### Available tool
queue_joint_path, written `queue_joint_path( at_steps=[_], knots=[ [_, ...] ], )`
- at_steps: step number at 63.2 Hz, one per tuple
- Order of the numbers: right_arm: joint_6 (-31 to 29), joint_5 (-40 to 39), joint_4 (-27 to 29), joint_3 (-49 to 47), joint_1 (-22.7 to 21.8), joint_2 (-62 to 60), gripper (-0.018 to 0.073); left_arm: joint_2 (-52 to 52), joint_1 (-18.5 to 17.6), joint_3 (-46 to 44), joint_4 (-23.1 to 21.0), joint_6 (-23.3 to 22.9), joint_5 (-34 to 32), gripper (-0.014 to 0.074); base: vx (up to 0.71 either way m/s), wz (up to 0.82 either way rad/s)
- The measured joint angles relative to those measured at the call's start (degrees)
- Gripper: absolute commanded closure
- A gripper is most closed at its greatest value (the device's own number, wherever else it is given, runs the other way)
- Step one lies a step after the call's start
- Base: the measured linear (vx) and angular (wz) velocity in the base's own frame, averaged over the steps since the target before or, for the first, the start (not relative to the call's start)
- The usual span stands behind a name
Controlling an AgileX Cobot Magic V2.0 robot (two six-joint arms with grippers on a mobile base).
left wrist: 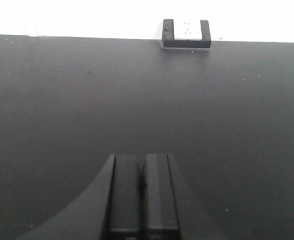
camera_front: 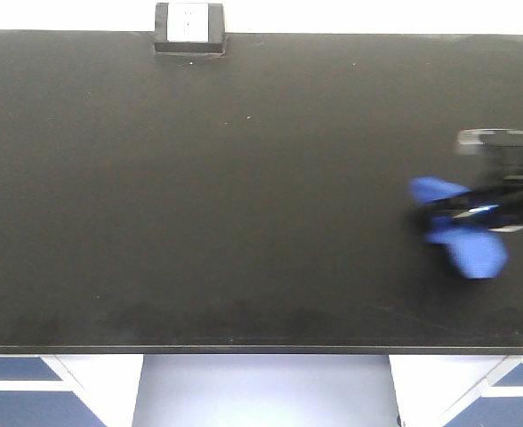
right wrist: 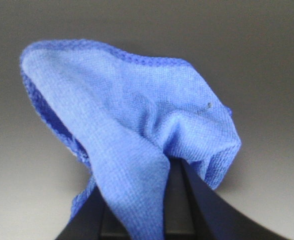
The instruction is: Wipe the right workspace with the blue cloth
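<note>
Right gripper (right wrist: 152, 200), matte black and wedge-shaped, is clamped on the blue cloth (right wrist: 132, 135), a soft waffle-knit rag bunched into puffy folds over the right end of the flat, dull-black right workspace (camera_front: 199, 196). Left gripper (left wrist: 142, 187) hovers with its blocky jaws pressed together. Outlet box (camera_front: 189, 28) sits at the far edge.

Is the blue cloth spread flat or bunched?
Bunched: the blue cloth is pinched in the right gripper, folds flaring out either side above the benchtop.
</note>
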Motion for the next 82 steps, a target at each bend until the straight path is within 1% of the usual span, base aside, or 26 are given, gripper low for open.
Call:
queue_joint_path(
  at_steps=[3,4,11,14,17,20,27,31,38,41,45,51,58,67,68,75,82],
  knots=[
    [-1.4,0.0,0.7,0.0,4.9,0.0,0.0563,0.0,0.0,0.0,0.0,0.0,0.0,0.0602,0.00,0.00],
    [-1.9,0.0,0.8,0.0,7.3,0.0,0.0563,0.0,0.0,0.0,0.0,0.0,0.0,0.0602,0.00,0.00],
    [-3.2,-1.0,1.3,0.0,17.5,0.0,0.0563,0.0,0.0,0.0,0.0,0.0,0.0,0.0602,0.00,0.00],
    [-3.3,-2.1,1.5,0.0,19.5,0.0,0.0563,0.0,0.0,0.0,0.0,0.0,0.0,0.0602,0.00,0.00],
    [-3.3,-3.3,1.5,0.0,20.0,0.0,0.0563,0.0,0.0,0.0,0.0,0.0,0.0,0.0602,0.00,0.00],
    [-3.3,-4.1,1.5,0.0,19.2,0.0,0.0563,0.0,0.0,0.0,0.0,0.0,0.0,0.0602,0.00,0.00],
    [-3.3,-4.7,1.0,0.0,12.9,0.0,0.0563,0.0,0.0,0.0,0.0,0.0,0.0,0.0602,0.00,0.00],
    [-3.3,-4.5,0.4,0.0,6.6,0.0,0.0562,0.0,0.0,0.0,0.0,0.0,0.0,0.0602,0.00,0.00],
    [-3.3,-4.6,0.0,0.0,-2.7,0.0,0.0559,0.0,0.0,0.0,0.0,0.0,0.0,0.0602,0.00,0.00],
    [-3.3,-4.6,-0.1,0.0,-5.7,0.0,0.0554,0.0,0.0,0.0,0.0,0.0,0.0,0.0602,0.00,0.00],
    [-3.3,-4.6,0.2,0.0,-8.5,0.0,0.0539,0.0,0.0,0.0,0.0,0.0,0.0,0.0602,0.00,0.00],
    [-3.5,-4.4,1.0,0.0,-9.1,0.0,0.0491,0.0,0.0,0.0,0.0,0.0,0.0,0.0602,0.00,0.00],
    [-4.9,-4.0,1.7,0.0,-7.5,0.0,0.0393,0.0,0.0,0.0,0.0,0.0,0.0,0.0602,0.00,0.00],
    [-6.9,-4.0,1.9,0.0,-4.7,0.0,0.0201,0.0,0.0,0.0,0.0,0.0,0.0,0.0602,0.00,0.00],
    [-7.0,-4.0,1.9,0.0,-4.4,0.0,0.0167,0.0,0.0,0.0,0.0,0.0,0.0,0.0602,0.00,0.00],
    [-7.6,-3.9,1.9,0.1,-2.9,-1.0,0.0010,0.0,0.0,0.0,0.0,0.0,0.0,0.0602,0.00,0.00],
    [-7.7,-3.9,1.9,0.1,-2.5,-4.3,-0.0094,0.0,0.0,0.0,0.0,0.0,0.0,0.0602,0.00,0.00]
  ],
)
